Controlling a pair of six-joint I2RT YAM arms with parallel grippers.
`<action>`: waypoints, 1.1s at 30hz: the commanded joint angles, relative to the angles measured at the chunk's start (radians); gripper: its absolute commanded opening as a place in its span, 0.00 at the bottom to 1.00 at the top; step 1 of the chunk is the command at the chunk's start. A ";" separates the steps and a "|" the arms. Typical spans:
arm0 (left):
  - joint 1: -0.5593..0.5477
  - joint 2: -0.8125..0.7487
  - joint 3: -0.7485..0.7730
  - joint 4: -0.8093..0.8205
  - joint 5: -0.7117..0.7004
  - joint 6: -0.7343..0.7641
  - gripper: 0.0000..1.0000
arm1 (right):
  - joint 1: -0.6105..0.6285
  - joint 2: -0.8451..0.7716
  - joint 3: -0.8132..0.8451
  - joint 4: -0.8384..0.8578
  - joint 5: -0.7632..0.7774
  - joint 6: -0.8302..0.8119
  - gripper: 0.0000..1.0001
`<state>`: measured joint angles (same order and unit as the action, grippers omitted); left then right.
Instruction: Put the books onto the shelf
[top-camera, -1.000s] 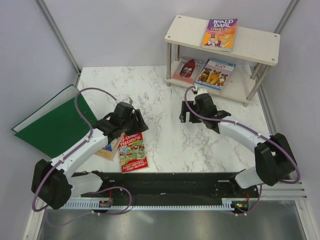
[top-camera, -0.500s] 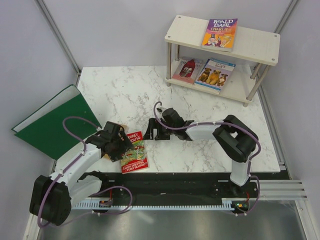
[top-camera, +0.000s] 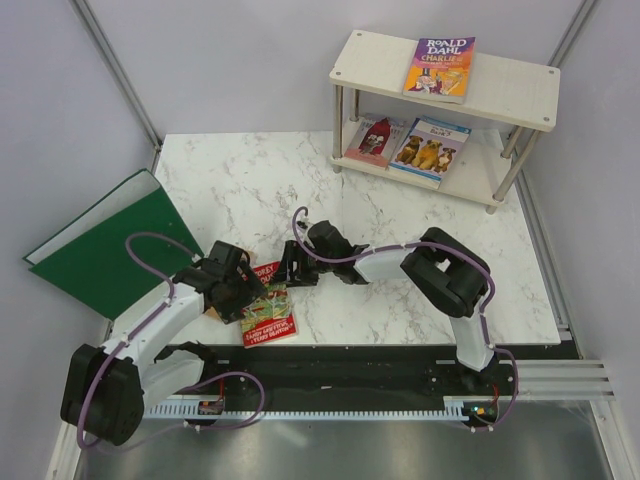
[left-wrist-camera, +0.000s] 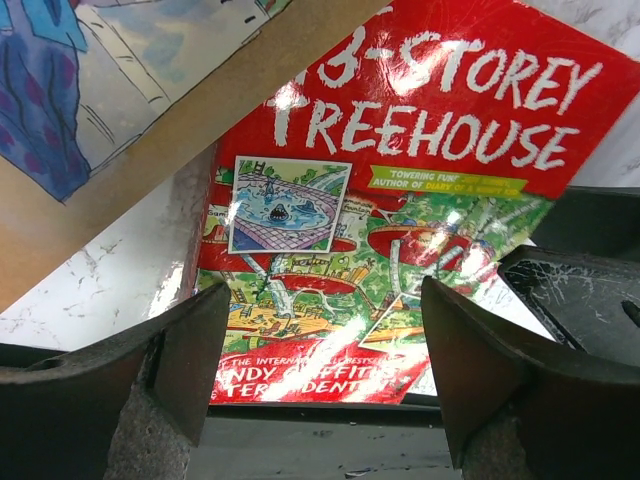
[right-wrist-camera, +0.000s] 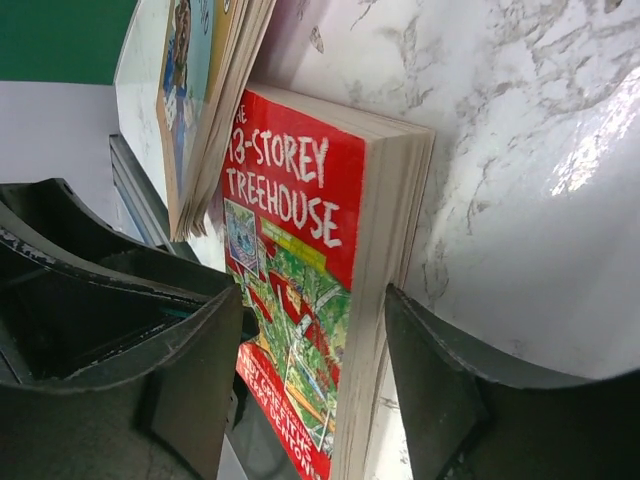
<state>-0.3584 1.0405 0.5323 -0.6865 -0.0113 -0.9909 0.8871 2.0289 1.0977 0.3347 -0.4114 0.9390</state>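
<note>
- Right gripper (right-wrist-camera: 315, 310) had its jaws apart, straddling the page edge of the 13-Storey Treehouse book (right-wrist-camera: 290, 250); whether either finger touched it, I could not tell.
- Left gripper (left-wrist-camera: 325, 300) hung just over the same book from its left side, jaws spread wide and holding nothing.
- That book lay near the front edge of the marble table (top-camera: 250, 170), its long axis running roughly near to far, one far corner overlapped by a tan book (left-wrist-camera: 150, 130).
- Both pincers were at it; the right one looked better placed, meeting it edge-on.
- Off to the left lay a green folder (top-camera: 110, 245), apart from both.
- Farthest, on the right arm's side, stood the shelf (top-camera: 500, 90), with a Roald Dahl book (top-camera: 440, 65) on top and a red-figure book (top-camera: 372, 140) beside a brown-dogs book (top-camera: 430, 145) below.
</note>
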 joint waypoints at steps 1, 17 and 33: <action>0.001 0.053 -0.041 -0.051 -0.053 0.008 0.86 | 0.032 -0.021 0.041 0.111 -0.093 0.061 0.63; 0.001 -0.066 -0.012 -0.027 -0.022 0.043 0.85 | -0.020 -0.073 0.002 -0.009 -0.040 -0.043 0.00; 0.001 -0.241 -0.291 0.936 0.424 0.206 0.86 | -0.349 -0.438 -0.136 -0.100 -0.378 -0.187 0.00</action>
<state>-0.3576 0.7395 0.3260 -0.1528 0.2226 -0.7967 0.5304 1.6894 0.9291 0.2188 -0.6205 0.7704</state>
